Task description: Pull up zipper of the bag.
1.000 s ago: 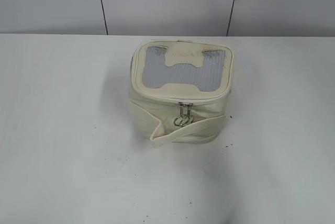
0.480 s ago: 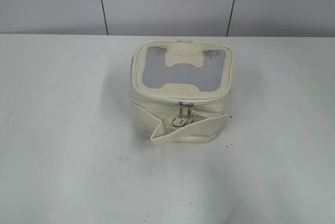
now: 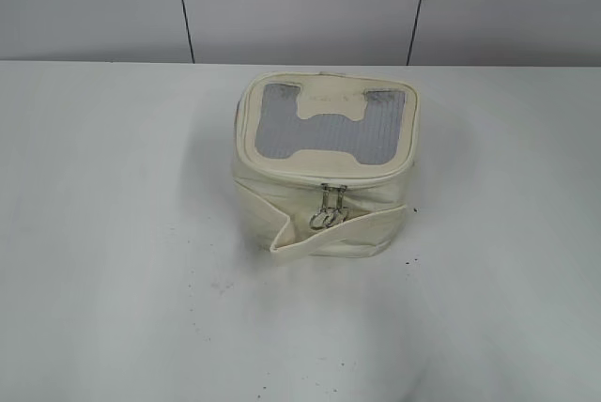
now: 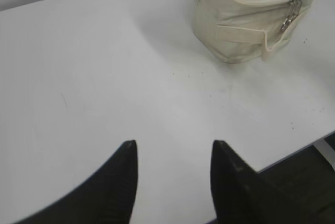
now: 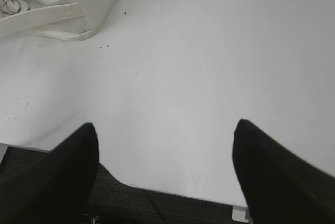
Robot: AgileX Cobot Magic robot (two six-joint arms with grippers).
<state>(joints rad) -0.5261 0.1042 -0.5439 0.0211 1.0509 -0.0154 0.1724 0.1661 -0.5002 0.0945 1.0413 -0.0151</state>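
The bag (image 3: pixel 324 167) is small, boxy and cream-white, with a grey ribbed top panel, and stands on the white table in the exterior view. The zipper (image 3: pixel 331 203) shows as two silver pulls with wire rings hanging side by side at the front rim, above the wide front strap. The bag also shows at the top right of the left wrist view (image 4: pixel 235 30) and at the top left of the right wrist view (image 5: pixel 63 9). My left gripper (image 4: pixel 172 148) is open and empty, well short of the bag. My right gripper (image 5: pixel 165 130) is open and empty near the table's front edge.
The white table (image 3: pixel 113 233) carries a few dark specks near the bag. Its front edge (image 5: pixel 172 192) shows in the right wrist view, with dark floor below. A grey panelled wall (image 3: pixel 300 7) stands behind the table. Neither arm shows in the exterior view.
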